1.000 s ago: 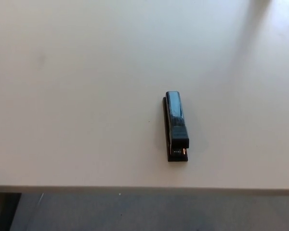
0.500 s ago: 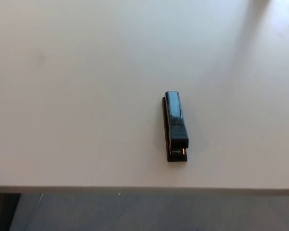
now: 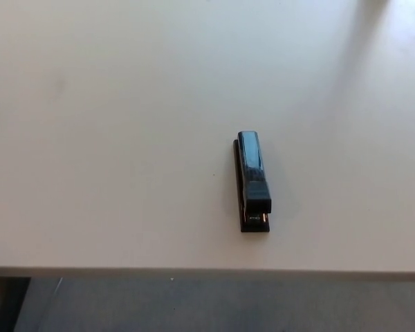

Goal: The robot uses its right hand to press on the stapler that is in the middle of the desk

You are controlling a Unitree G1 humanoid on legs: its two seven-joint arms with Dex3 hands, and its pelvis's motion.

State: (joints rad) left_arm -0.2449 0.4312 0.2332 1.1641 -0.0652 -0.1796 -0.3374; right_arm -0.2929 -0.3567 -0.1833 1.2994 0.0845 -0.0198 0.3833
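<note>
Head view, stapler: a black stapler point(image 3: 252, 181) lies flat on the desk, a bit right of the middle and near the front edge. It runs lengthwise away from the camera, with the blocky end pointing at the front edge.

Head view, stapler shape and finish: long, narrow and boxy. The top arm is glossy plastic and picks up a bluish sheen, and it sits over a slim flat base that peeks out on the left side and at the near end. A little glint of metal shows at that near end.

Head view, writing: none that can be read, it's too small to tell.

Head view, desk: the desk point(image 3: 111, 138) is a smooth, matte, off-white top with a straight front edge. Grey floor point(image 3: 214, 308) shows below it.

Head view, hands: neither robot hand shows up, so whether they're spread or closed can't be told.
</note>
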